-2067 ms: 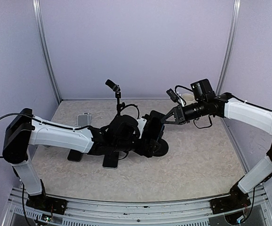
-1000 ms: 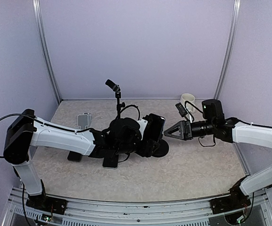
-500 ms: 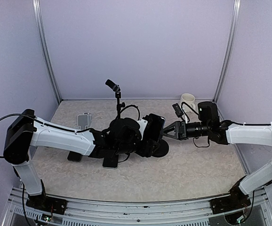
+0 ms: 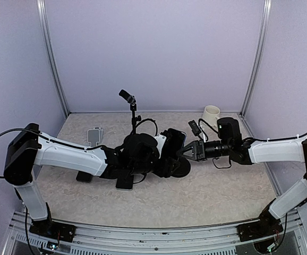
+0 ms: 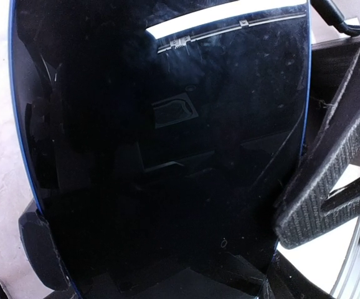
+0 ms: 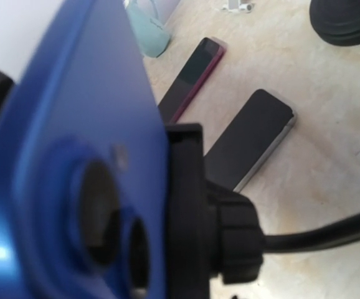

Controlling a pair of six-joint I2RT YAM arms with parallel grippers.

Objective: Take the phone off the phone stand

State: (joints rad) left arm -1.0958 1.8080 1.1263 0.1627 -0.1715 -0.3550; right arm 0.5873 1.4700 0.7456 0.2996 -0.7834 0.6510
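The phone (image 4: 176, 142) is blue with a black screen and stands upright in the black phone stand (image 4: 182, 168) at mid table. Its screen (image 5: 161, 156) fills the left wrist view. My left gripper (image 4: 164, 154) is shut on the phone's side edges, with a ribbed finger (image 5: 320, 187) against the right edge. The right gripper (image 4: 185, 152) has reached the back of the phone at the stand's clamp (image 6: 195, 205). The phone's blue back (image 6: 61, 174) with its camera lenses is right in front of the right wrist camera, and that gripper's own fingers are hidden there.
A white cup (image 4: 211, 113) stands at the back right. A second thin stand (image 4: 132, 109) rises behind the phone. Other phones lie flat: a grey one (image 4: 95, 135), a dark red one (image 6: 192, 78) and a black one (image 6: 255, 134).
The right arm has swung down and left until its fingers reached the phone stand, and they have opened wider and are now closing. The left arm and the phone have stayed put.
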